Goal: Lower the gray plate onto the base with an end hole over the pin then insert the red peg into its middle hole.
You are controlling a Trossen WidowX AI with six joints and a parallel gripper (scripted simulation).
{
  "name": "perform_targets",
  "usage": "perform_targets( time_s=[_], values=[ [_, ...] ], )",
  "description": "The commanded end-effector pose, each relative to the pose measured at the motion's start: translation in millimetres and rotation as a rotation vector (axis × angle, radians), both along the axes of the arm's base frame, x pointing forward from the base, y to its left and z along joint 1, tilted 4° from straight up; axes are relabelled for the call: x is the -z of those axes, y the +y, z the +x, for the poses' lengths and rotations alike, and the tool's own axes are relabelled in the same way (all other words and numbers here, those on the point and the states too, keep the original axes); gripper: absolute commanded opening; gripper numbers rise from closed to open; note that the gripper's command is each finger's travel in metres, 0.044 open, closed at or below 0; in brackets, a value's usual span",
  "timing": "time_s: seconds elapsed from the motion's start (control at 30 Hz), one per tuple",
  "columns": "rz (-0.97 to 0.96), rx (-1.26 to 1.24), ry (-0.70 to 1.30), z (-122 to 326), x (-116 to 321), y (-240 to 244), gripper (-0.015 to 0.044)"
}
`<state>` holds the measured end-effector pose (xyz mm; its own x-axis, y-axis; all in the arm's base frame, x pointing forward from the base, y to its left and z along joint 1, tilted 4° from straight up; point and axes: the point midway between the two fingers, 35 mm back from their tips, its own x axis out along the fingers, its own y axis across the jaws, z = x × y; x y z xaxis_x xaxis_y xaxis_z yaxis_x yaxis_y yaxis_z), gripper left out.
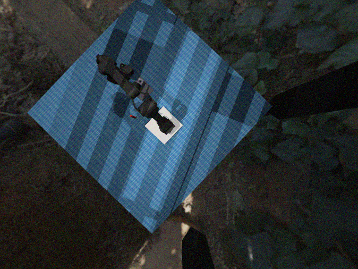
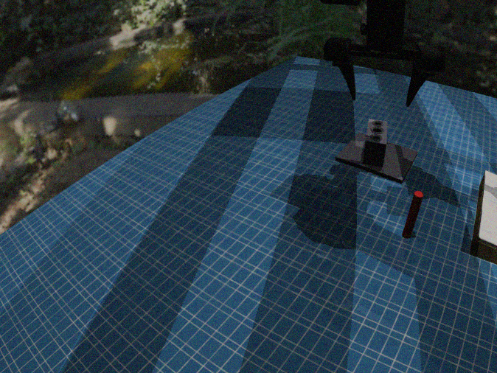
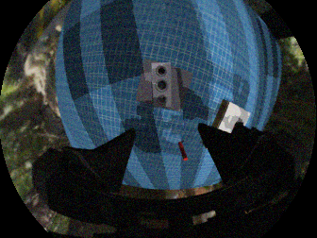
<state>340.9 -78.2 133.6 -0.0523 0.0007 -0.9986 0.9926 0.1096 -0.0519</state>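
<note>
The gray plate point(image 2: 377, 137) point(image 3: 156, 84) is a thick bar with three holes in a row and appears to lie flat on the base point(image 1: 147, 88) point(image 2: 397, 166) point(image 3: 145, 94). The hole nearest my fingers in the wrist view looks lighter inside; the pin cannot be made out clearly. The red peg point(image 1: 133, 116) point(image 2: 412, 214) point(image 3: 183, 151) stands upright on the table, apart from the base, on the nearer side in the exterior view. My gripper point(image 2: 381, 102) point(image 3: 166, 129) is wide open and empty, raised above the plate. The arm partly covers the base in the top view.
A white-topped block point(image 1: 164, 139) point(image 2: 489, 214) point(image 3: 239, 113) stands to the right of the peg in the exterior view, and the arm reaches over it in the top view. The blue checked table point(image 1: 86, 115) carries striped shadows.
</note>
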Motion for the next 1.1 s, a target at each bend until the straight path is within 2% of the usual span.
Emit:
perform_targets(
  time_s=[0.0, 0.23, 0.47, 0.6, 1.07],
  values=[
    [0.009, -0.072, -0.017, -17, -6, 68, 0.044],
    [0.022, -0.169, -0.01, -72, -1, 150, 0.044],
    [0.022, -0.171, -0.01, -77, -1, 150, 0.044],
    [0.022, -0.171, -0.01, -78, 25, 150, 0.044],
    [0.022, -0.171, -0.009, -80, 46, 150, 0.044]
  ],
)
